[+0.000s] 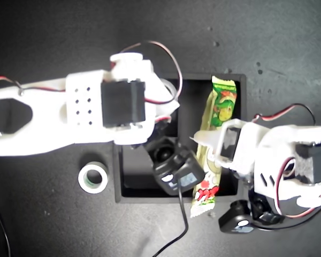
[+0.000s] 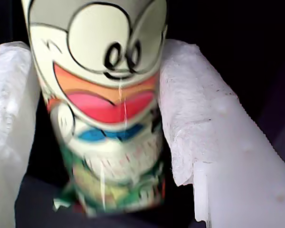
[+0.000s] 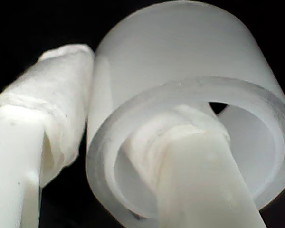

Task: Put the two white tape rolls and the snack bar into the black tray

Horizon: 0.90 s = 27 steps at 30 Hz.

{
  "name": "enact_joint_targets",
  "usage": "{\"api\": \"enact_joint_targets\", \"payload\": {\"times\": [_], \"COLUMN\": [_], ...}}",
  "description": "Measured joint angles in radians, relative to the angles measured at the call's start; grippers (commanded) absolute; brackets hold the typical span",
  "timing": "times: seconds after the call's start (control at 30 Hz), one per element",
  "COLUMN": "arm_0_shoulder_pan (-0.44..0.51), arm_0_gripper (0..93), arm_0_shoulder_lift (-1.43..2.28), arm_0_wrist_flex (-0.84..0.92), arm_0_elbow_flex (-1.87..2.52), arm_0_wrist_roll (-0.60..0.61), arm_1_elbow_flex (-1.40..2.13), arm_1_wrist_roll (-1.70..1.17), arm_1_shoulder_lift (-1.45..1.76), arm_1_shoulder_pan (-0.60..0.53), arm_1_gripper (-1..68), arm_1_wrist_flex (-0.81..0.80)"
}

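Note:
The snack bar [image 1: 220, 104] lies lengthwise along the side of the black tray [image 1: 144, 199] at the exterior view's right, its lower end sticking out past the tray's wall. My first gripper [image 1: 211, 152] is shut on the snack bar [image 2: 109, 95] near its middle, one padded finger [image 2: 199, 109] on each side. My second gripper [image 1: 168, 101] holds the larger white tape roll [image 1: 171, 87] over the tray's far corner at the exterior view's left. It pinches the roll's [image 3: 180, 52] wall, one finger [image 3: 180, 156] inside the hole. The smaller tape roll [image 1: 93, 177], greenish inside, lies on the table outside the tray.
Two black wrist cameras [image 1: 176, 170] [image 1: 236, 219] hang over the tray's middle and just outside its near corner. A black cable [image 1: 179, 225] trails from the first across the dark table. Red and black wires [image 1: 171, 59] loop above the second arm.

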Motion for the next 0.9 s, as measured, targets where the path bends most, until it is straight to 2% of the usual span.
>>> {"api": "enact_joint_targets", "payload": {"times": [0.13, 0.37, 0.6, 0.77, 0.9], "arm_0_shoulder_pan": [0.000, 0.000, 0.000, 0.000, 0.021], "arm_0_gripper": [7.1, 12.0, 11.9, 11.8, 10.4], "arm_0_shoulder_lift": [0.000, 0.091, 0.295, 0.598, 0.877], "arm_0_wrist_flex": [0.000, 0.000, 0.000, 0.000, 0.002], "arm_0_elbow_flex": [0.074, 0.252, 0.422, 0.594, 0.767], "arm_0_wrist_roll": [-0.025, -0.051, -0.060, -0.061, -0.110], "arm_1_elbow_flex": [0.000, -0.034, -0.140, 0.008, 0.187], "arm_1_wrist_roll": [0.006, 0.008, 0.008, 0.008, 0.044], "arm_1_shoulder_lift": [0.000, 0.000, 0.009, 0.152, 0.285], "arm_1_shoulder_pan": [-0.009, -0.015, 0.029, 0.098, 0.123], "arm_1_gripper": [25.1, 25.5, 16.3, 13.4, 4.5], "arm_1_wrist_flex": [0.017, 0.095, 0.334, 0.350, 0.364]}}
